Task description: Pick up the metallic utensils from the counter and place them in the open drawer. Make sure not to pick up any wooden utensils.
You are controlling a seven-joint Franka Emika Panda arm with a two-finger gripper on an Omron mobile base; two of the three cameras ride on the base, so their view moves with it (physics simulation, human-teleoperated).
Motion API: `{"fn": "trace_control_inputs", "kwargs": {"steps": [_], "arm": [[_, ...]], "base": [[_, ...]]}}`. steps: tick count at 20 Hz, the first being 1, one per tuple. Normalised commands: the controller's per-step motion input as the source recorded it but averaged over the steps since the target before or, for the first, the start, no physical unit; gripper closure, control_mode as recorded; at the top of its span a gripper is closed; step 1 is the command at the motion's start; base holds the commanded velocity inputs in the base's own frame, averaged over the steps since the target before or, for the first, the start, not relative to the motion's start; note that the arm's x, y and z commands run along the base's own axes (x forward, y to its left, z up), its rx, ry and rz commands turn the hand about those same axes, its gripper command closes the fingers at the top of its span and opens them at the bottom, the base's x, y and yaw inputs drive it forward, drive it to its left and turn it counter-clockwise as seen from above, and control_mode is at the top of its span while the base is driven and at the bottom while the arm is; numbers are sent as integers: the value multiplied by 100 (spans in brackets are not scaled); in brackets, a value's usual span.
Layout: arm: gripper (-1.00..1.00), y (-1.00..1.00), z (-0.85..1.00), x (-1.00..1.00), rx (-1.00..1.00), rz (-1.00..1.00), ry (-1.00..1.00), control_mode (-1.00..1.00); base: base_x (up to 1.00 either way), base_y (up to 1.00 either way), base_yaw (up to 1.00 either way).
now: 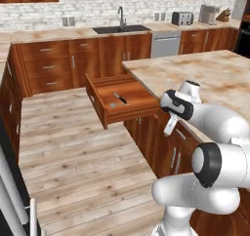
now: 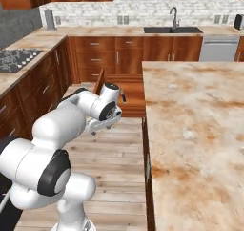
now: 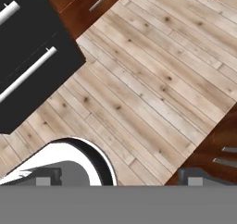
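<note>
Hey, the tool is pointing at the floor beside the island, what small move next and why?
Probably raise the tool and turn it toward the counter to check for remaining metal utensils. It is open, holds nothing and faces floorboards, while a knife already lies in the open drawer.

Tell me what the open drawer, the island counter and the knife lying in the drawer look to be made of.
Drawer: red-brown wood with a smooth finish, going by its grain lines. Counter: polished beige stone, judging from the orange-brown marbling. Knife: probably metal with a dark handle, but too small to be sure.
</note>
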Motion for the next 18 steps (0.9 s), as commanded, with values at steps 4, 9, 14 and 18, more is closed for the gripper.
{"fn": "trace_control_inputs", "kwargs": {"steps": [4,9,14,18], "arm": [[-100,0,0,0,0,0,0,100],[-100,0,0,0,0,0,0,100],[-100,0,0,0,0,0,0,100],[-100,0,0,0,0,0,0,100]], "base": [[-100,2,24],[-100,8,32],[-100,6,31],[-100,7,29]]}}
